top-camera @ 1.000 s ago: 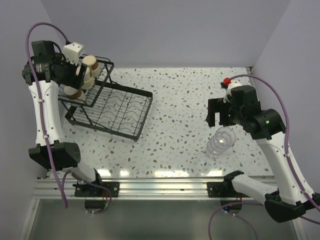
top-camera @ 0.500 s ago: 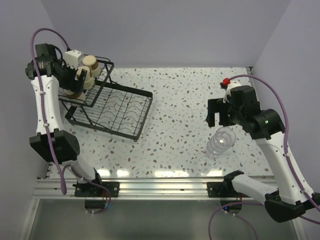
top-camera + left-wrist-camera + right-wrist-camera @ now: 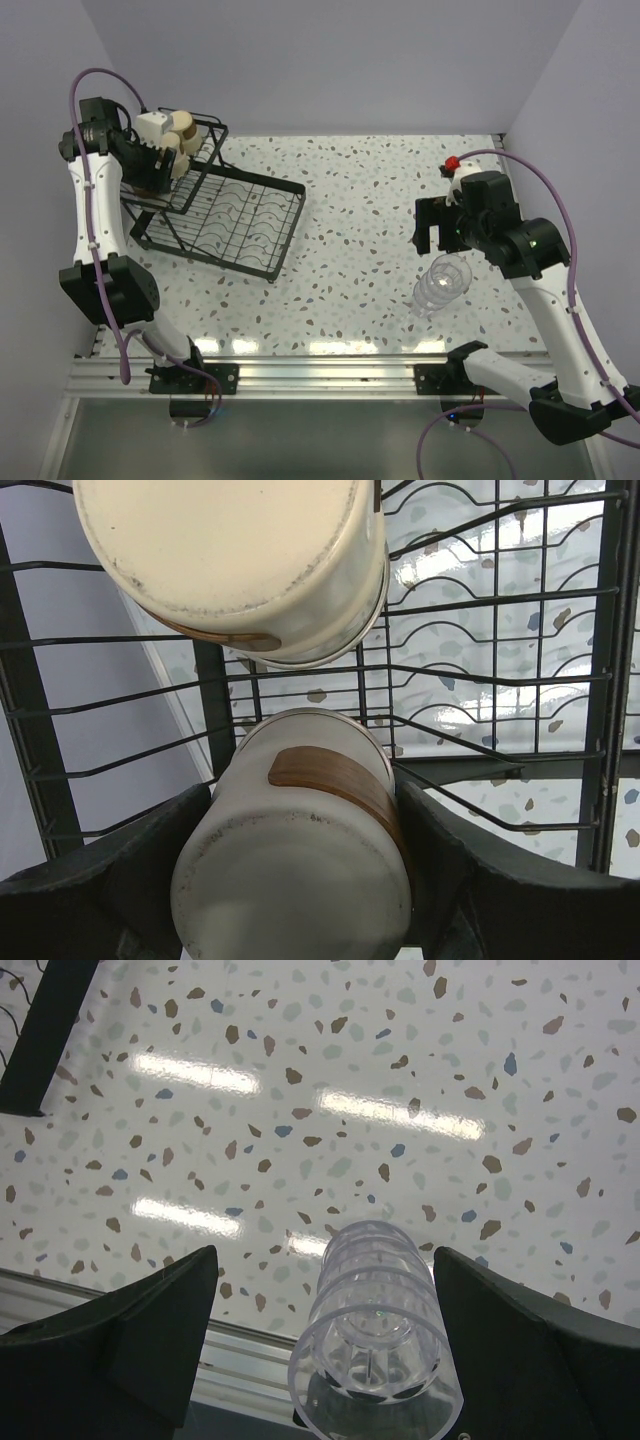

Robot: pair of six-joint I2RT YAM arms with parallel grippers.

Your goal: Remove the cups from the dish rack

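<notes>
The black wire dish rack stands at the far left of the table. My left gripper reaches into its raised basket tier. In the left wrist view that gripper is shut on a cream cup with a brown band, one finger against each side. A second cream cup lies just beyond it in the basket, and from above it shows near the rack's back. At the right, my right gripper is open. Clear ribbed tumblers, nested, stand on the table between its spread fingers, untouched.
The rack's flat gridded tray holds no cups that I can see. Speckled tabletop lies between the rack and the tumblers. The table's front rail runs just in front of the tumblers. Walls close in on the left, back and right.
My left gripper has moved down and now presses on the cream cup in the basket. The right arm and the tumblers have not moved.
</notes>
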